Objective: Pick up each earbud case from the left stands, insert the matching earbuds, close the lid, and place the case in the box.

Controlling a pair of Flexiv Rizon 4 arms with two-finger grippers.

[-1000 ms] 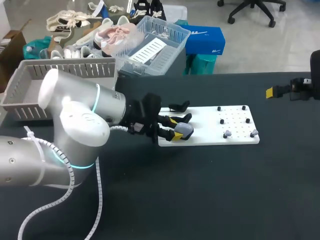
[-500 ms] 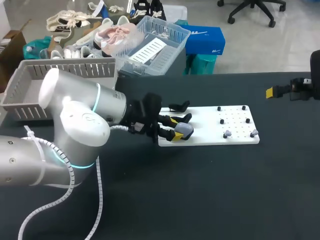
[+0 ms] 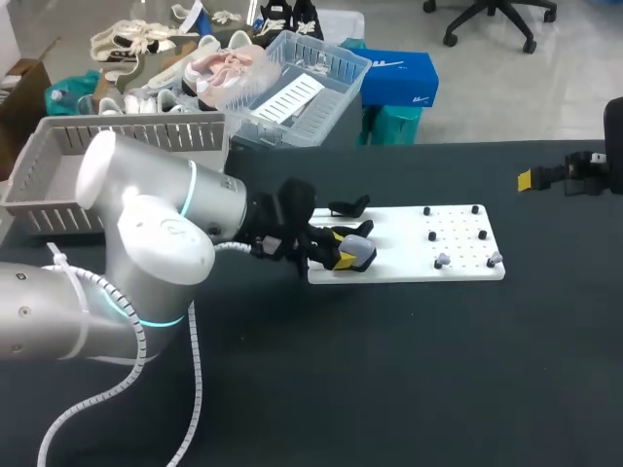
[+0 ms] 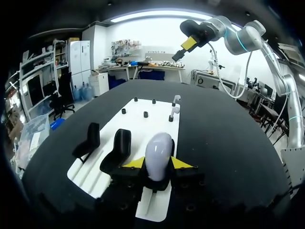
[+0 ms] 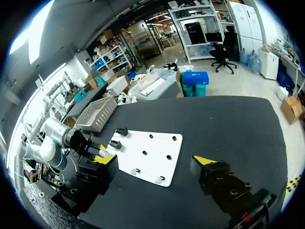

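A grey earbud case stands at the left end of the white board, on the stand nearest me. My left gripper is shut on it. In the left wrist view the case rises between the two yellow fingertips, which press its sides. Beside the left gripper two black stands carry nothing. Small pale earbuds sit on pegs at the board's right end. My right gripper hangs open over the far right of the table, away from the board; its wrist view shows the gripper spread wide.
A grey slatted basket sits at the table's back left corner, behind my left arm. Several black pegs stud the board's right half. The dark tabletop lies bare in front of the board.
The left gripper's fingers have drawn together onto the grey case. The right arm has not moved.
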